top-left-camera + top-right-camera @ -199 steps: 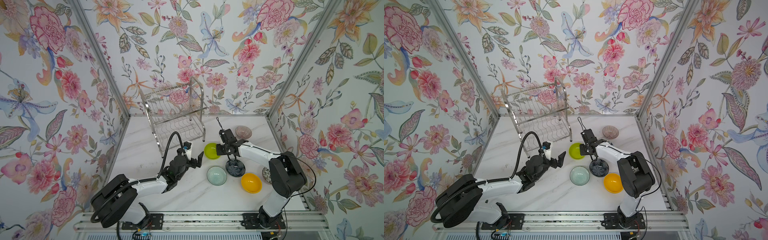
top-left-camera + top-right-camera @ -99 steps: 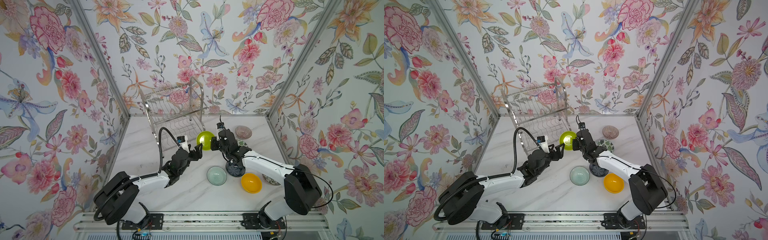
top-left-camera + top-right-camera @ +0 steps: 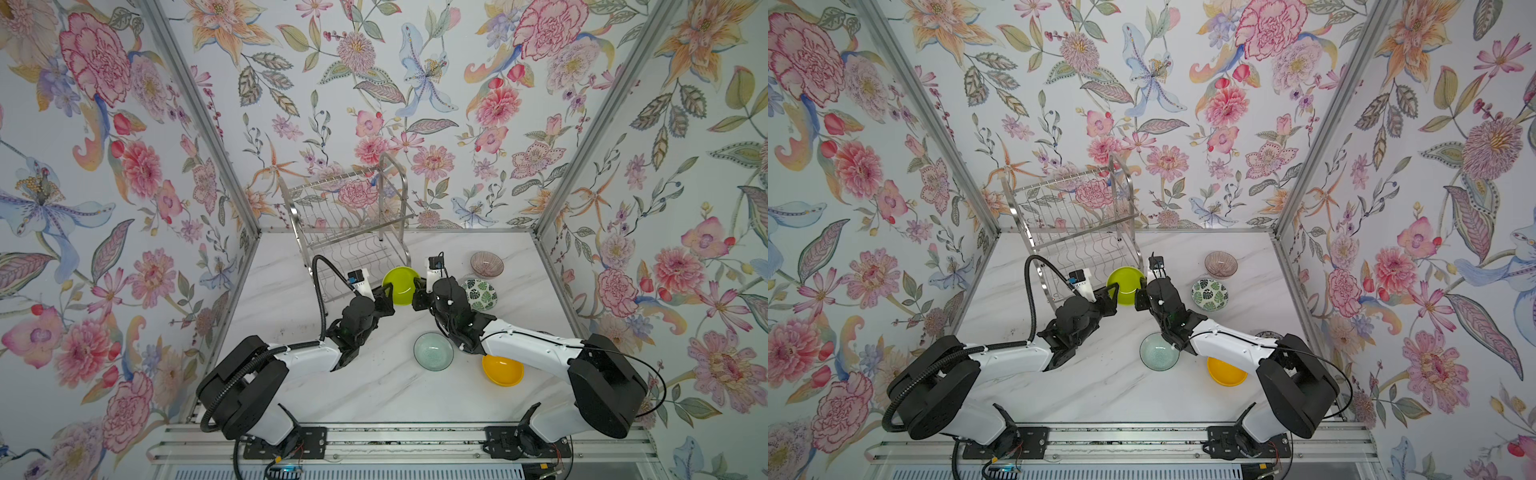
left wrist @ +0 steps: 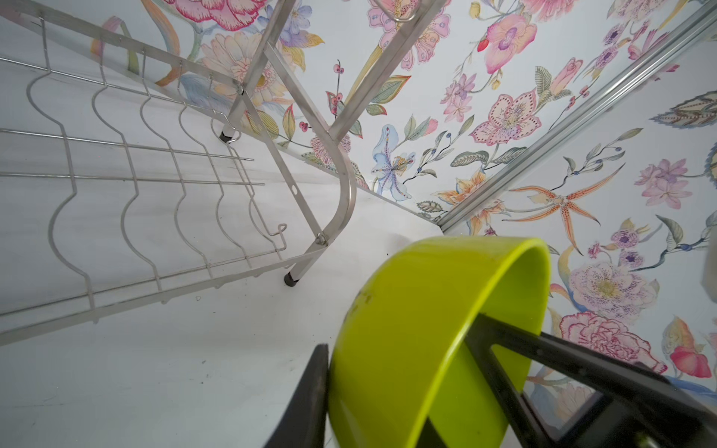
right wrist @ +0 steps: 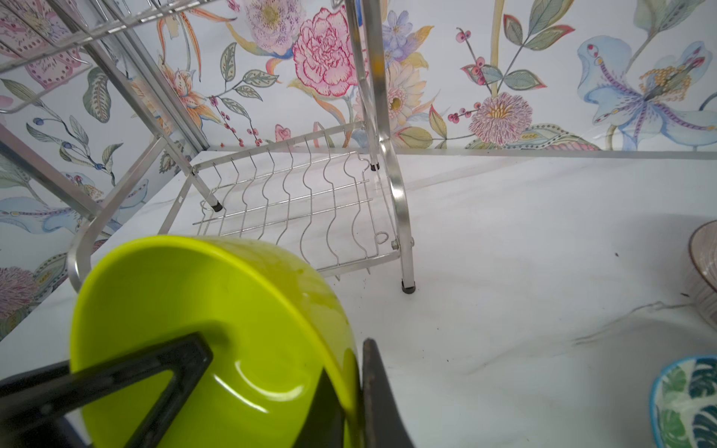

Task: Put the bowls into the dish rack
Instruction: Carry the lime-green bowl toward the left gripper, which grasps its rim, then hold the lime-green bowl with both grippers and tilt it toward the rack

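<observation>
Lime green bowl is held above the worktop, at five o'clock from the dish rack and just beside its front leg. The left claw is closing on the rim at eight o'clock, the right claw pinches it at four. Once both are clamped on, either arm pulling before the other lets go could wrench the bowl loose or knock it against the rack.

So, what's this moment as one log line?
left gripper: closing on green bowl | right gripper: shut on green bowl | rack: empty
</observation>
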